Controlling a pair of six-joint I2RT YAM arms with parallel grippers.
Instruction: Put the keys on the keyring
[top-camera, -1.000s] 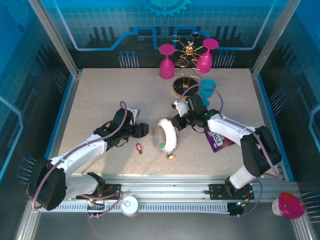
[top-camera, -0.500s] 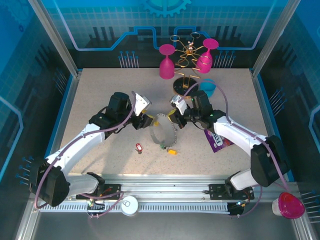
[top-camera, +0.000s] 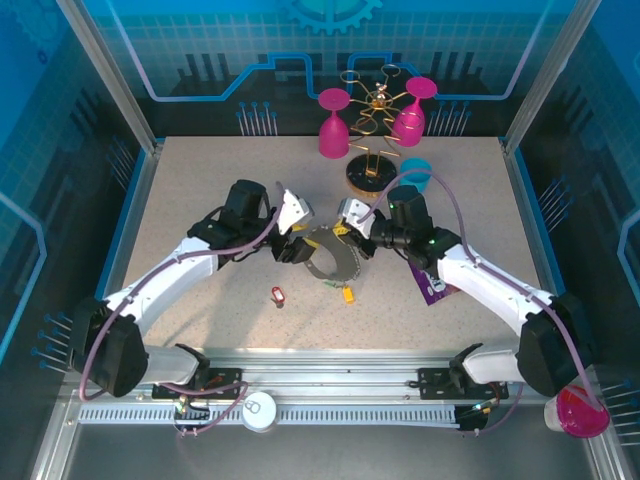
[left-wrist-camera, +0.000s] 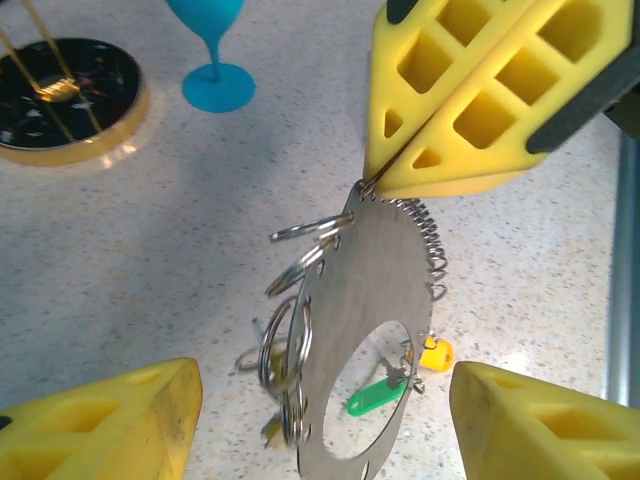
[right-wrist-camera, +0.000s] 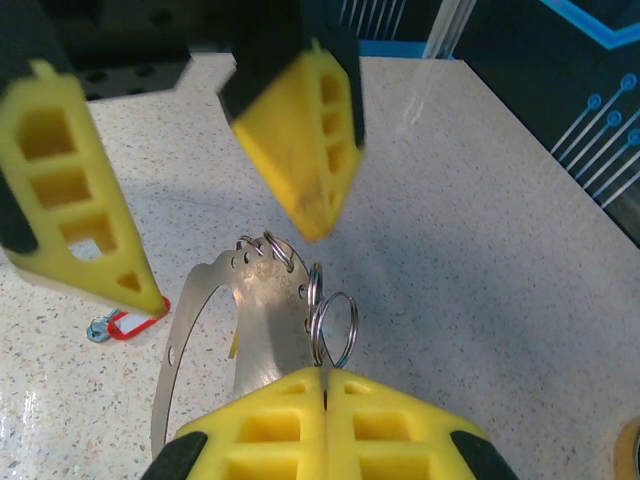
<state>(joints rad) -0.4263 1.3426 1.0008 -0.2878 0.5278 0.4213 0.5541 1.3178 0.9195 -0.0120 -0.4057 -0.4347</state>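
Keyring of thin dark grey metal, a large flat loop with a jagged silvery edge (top-camera: 330, 256), stands on edge over the middle of the speckled beige table (top-camera: 200, 190), with several small wire split rings (left-wrist-camera: 300, 240) bunched along its rim. The right gripper (top-camera: 352, 232) is clenched on that rim: the left wrist view shows its yellow honeycomb fingers (left-wrist-camera: 470, 110) pressed together, pinching the top of the loop. A small green-headed key (left-wrist-camera: 375, 395) and a small yellow-headed key (left-wrist-camera: 435, 352) show at the loop's lower edge. They seem to hang from it, though the views leave it unclear whether they rest on the table. A small red-headed key (top-camera: 278, 295) lies flat on the table, apart from the loop on the left arm's side. The left gripper (top-camera: 293, 236) sits just beside the loop on that side, released, its two yellow fingers (right-wrist-camera: 70, 190) spread wide with nothing gripped between them. A purple printed packet (top-camera: 435, 285) lies under the right forearm. At the far edge stands a gold wire rack on a round dark base (top-camera: 368, 172). Two pink plastic goblets (top-camera: 333, 125) are at the rack, and a blue plastic goblet (top-camera: 415, 178) stands beside its base.
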